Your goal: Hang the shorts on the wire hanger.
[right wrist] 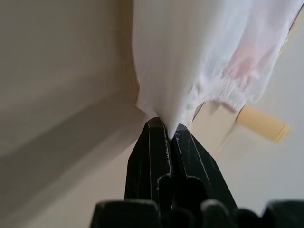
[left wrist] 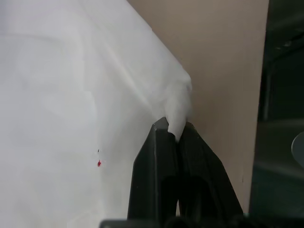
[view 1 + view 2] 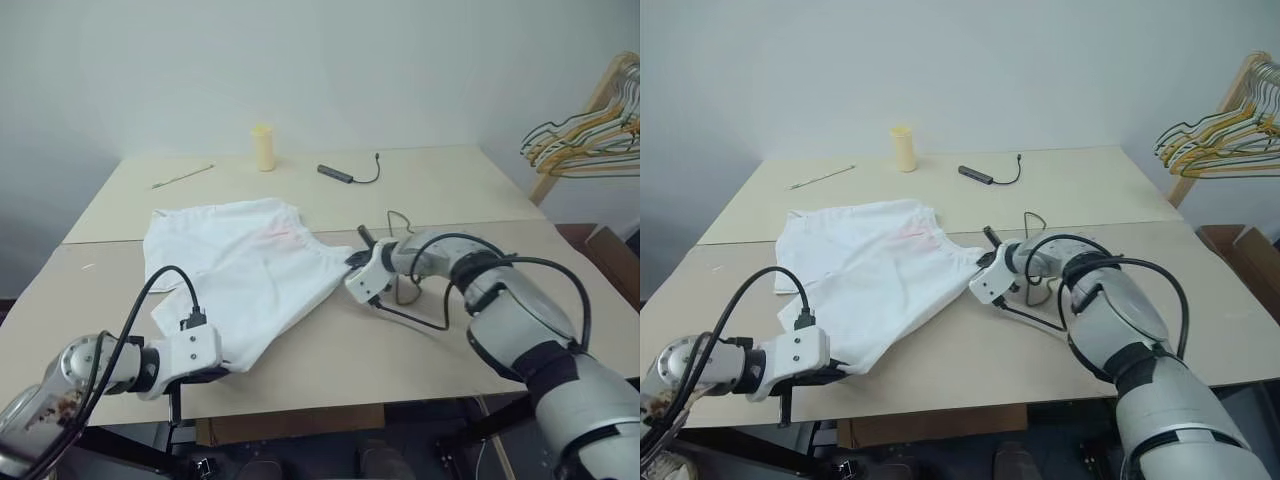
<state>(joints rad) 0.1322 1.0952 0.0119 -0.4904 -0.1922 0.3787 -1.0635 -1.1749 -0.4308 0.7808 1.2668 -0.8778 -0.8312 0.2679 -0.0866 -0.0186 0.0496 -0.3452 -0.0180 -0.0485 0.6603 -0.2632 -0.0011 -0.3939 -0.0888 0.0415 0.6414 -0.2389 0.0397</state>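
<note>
Where the head camera looks down over the beige table [image 3: 420, 190], the shorts [image 3: 240, 270] are seen spread flat, left of centre in the frame, white, with a faint pink stain near the gathered waistband. The left gripper [image 3: 222, 372] is found at the lower left, at the table's near edge, its fingers pressed together on the near corner of the cloth. The right gripper [image 3: 357, 262] is placed at centre frame, closed on the waistband edge at the right side of the shorts. Just behind and right of it, a thin dark wire loop is noted lying on the table, taken to be the wire hanger [image 3: 400, 222]; most of it is hidden by the right arm. At the upper middle a pale yellow cylinder [image 3: 263, 147] is seen upright, with a dark cabled adapter [image 3: 336, 174] to its right and a thin stick [image 3: 182, 177] to its left. A bunch of yellow and dark hangers [image 3: 590, 135] is seen at the upper right edge, off the table.

Left wrist view: the two black fingers [image 2: 156, 171] are shown shut, with a small fold of white cloth pinched between the tips. Tiny red and dark specks are noted on the cloth left of the fingers. Bare table is seen beyond the cloth.

Right wrist view: the black fingers [image 1: 154, 156] are shown shut on a gathered point of the shorts, from which the cloth fans out towards the top of the frame. The pink stain is seen at the upper right.
</note>
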